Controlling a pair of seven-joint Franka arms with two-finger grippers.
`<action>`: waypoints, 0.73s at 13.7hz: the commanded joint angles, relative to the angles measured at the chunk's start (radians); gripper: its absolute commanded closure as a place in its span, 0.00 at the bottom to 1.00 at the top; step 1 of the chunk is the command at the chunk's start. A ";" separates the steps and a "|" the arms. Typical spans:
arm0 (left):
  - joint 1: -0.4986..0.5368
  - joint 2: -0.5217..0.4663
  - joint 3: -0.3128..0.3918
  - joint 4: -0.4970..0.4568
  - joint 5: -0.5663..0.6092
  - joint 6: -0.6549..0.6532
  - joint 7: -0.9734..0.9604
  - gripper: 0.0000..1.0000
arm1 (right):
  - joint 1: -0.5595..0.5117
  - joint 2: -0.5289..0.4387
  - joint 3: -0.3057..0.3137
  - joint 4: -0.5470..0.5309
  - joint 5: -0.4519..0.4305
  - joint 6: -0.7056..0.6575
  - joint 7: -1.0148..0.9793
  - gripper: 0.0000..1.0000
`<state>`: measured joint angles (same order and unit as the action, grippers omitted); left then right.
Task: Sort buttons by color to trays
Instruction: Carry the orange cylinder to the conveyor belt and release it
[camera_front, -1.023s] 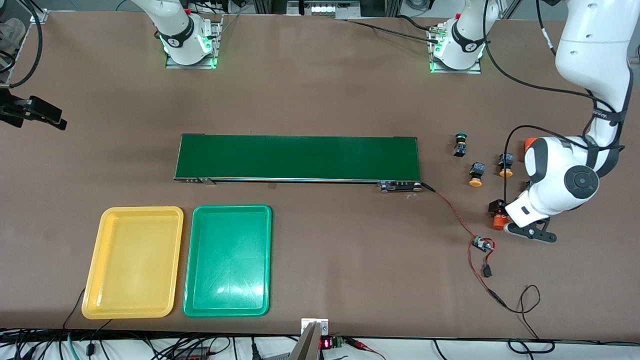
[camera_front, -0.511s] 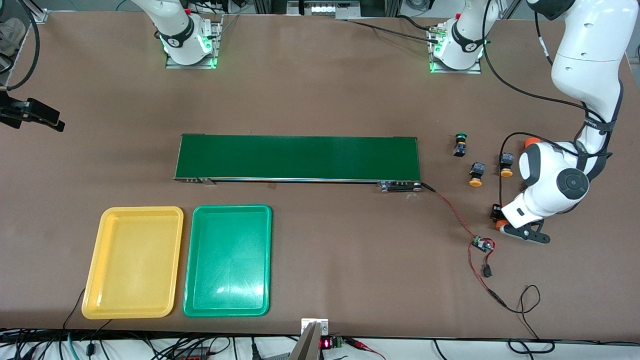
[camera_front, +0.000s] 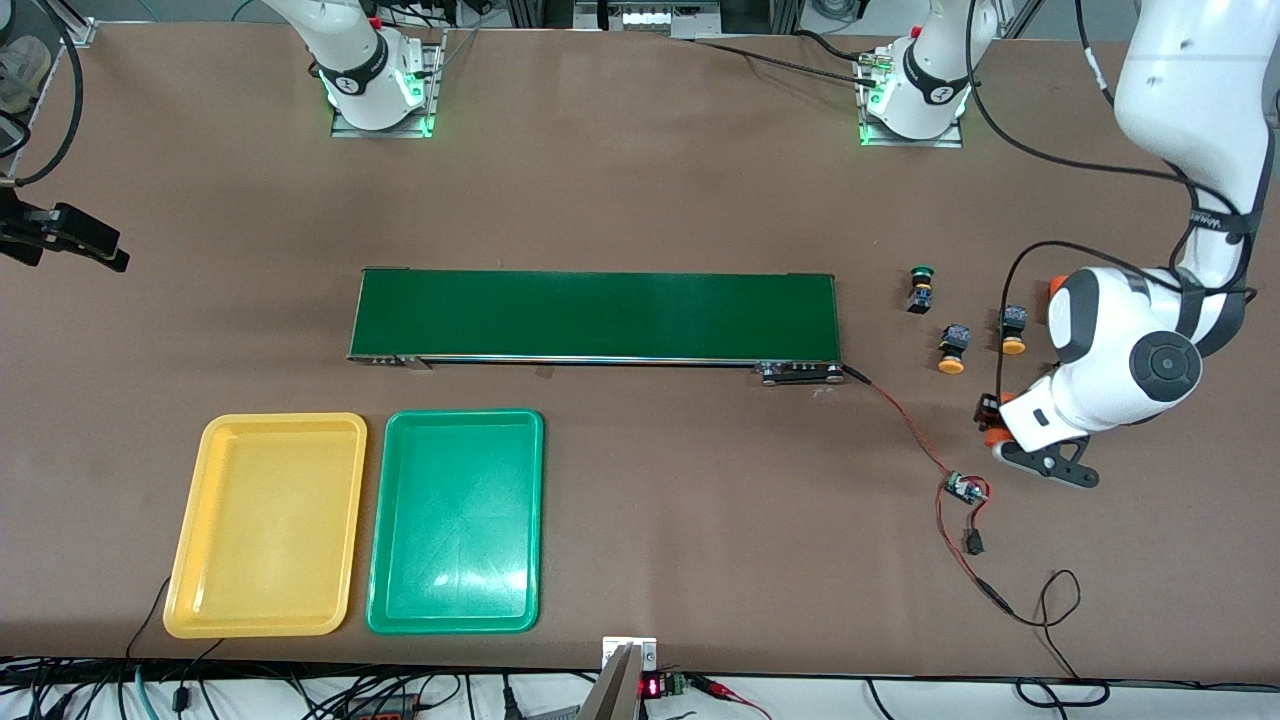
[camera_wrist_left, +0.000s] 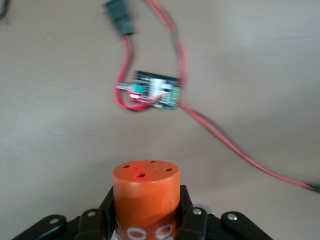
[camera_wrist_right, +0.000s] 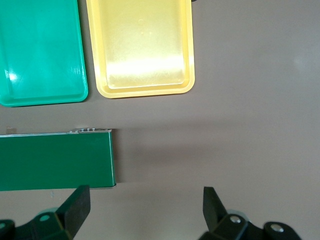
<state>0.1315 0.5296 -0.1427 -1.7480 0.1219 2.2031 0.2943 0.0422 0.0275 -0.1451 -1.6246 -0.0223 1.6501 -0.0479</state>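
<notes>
My left gripper (camera_wrist_left: 145, 212) is shut on an orange cylinder (camera_wrist_left: 145, 190) with white print, its black fingers (camera_wrist_left: 107, 212) pressed on both sides. In the front view that gripper (camera_front: 995, 425) sits at the left arm's end of the table. Three buttons lie on the table there: a green-capped one (camera_front: 920, 285) and two yellow-orange ones (camera_front: 954, 350) (camera_front: 1012, 332). The yellow tray (camera_front: 265, 520) and the green tray (camera_front: 455, 520) lie side by side, both empty. My right gripper (camera_wrist_right: 145, 205) hangs open and holds nothing, high over the right arm's end of the table.
A long dark-green conveyor belt (camera_front: 595, 315) crosses the middle of the table. A small circuit board (camera_front: 965, 489) with red and black wires (camera_front: 905, 420) lies near the held cylinder. Another orange cylinder (camera_front: 1056, 286) peeks out beside the left arm.
My left gripper has closed on the orange cylinder and shifted slightly with it. The right gripper has barely moved.
</notes>
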 joint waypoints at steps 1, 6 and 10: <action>0.010 -0.065 -0.093 0.004 0.004 -0.141 0.014 0.72 | 0.011 -0.020 0.010 -0.023 0.001 0.014 -0.001 0.00; 0.002 -0.129 -0.323 0.001 0.010 -0.313 0.023 0.72 | 0.019 -0.020 0.009 -0.023 -0.001 0.011 -0.004 0.00; -0.041 -0.100 -0.420 0.001 0.016 -0.306 0.155 0.72 | 0.015 -0.018 0.007 -0.023 -0.001 0.014 -0.004 0.00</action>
<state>0.1053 0.4151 -0.5433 -1.7441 0.1219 1.9016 0.3554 0.0607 0.0275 -0.1388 -1.6256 -0.0220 1.6510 -0.0478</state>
